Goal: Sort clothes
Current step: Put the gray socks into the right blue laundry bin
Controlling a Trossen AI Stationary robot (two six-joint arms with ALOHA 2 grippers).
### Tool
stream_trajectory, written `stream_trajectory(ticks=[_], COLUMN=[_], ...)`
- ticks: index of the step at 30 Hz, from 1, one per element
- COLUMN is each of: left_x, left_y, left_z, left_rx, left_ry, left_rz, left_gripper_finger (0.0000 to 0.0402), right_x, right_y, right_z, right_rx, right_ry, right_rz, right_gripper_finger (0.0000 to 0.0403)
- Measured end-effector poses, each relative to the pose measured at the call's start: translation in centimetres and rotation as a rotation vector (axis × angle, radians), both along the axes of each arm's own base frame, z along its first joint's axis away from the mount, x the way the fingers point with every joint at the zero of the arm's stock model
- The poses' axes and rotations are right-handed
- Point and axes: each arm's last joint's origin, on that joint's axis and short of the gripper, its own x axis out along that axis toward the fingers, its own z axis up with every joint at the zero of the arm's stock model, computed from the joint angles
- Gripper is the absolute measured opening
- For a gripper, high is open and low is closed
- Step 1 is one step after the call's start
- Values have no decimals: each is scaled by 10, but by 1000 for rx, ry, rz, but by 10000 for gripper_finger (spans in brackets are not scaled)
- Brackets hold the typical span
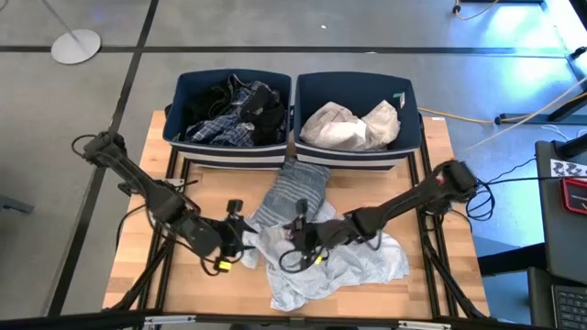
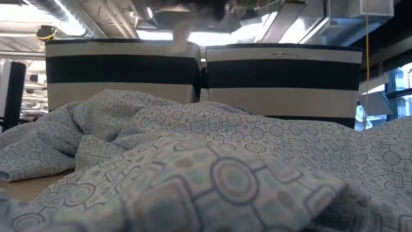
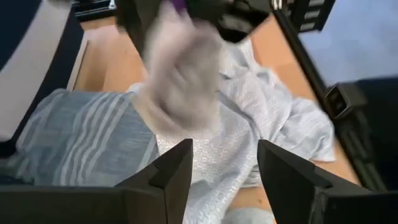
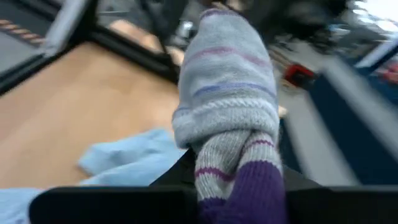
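Though blurred overhead, right gripper's [image 4: 239,190] sock [image 4: 227,106].

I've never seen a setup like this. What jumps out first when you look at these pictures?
Two dark arms meet over a rumpled pale patterned shirt at the table's front middle. The right gripper is shut on a striped sock in grey, white and purple, while the left gripper hangs open beside it. Behind them stand two navy bins: the left bin holds dark and plaid clothes, the right bin pale ones, and a grey-striped garment lies just in front.
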Motion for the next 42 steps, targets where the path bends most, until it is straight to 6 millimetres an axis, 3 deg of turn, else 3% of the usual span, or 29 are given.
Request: stream_trajectory(ticks=[6, 12, 17, 24, 32, 37, 42], left_x=[-22, -28, -25, -23, -26, -27, -27], left_y=[15, 20, 18, 21, 24, 25, 25], left_z=[17, -9, -36, -60, -79, -83, -83], left_rx=[-104, -63, -35, -45, -82, -92, -94], left_ry=[-15, 41, 13, -44, -41, -41, -42], left_rz=[59, 100, 74, 95, 134, 168, 173], left_gripper_finger=[170, 170, 171, 171, 170, 170, 170], right_x=[-41, -77, -94, -97, -116, -127, -131], right_y=[-29, -90, -135, -189, -243, -261, -268], right_z=[67, 118, 137, 134, 109, 99, 94], right_rx=[-116, -166, -151, -146, 42, 183, 306], right_ry=[-40, -101, -133, -107, 54, 113, 144], right_rz=[-237, -511, -642, -825, -985, -1021, -973], right_gripper_finger=[60, 60, 60, 60, 60, 60, 60])
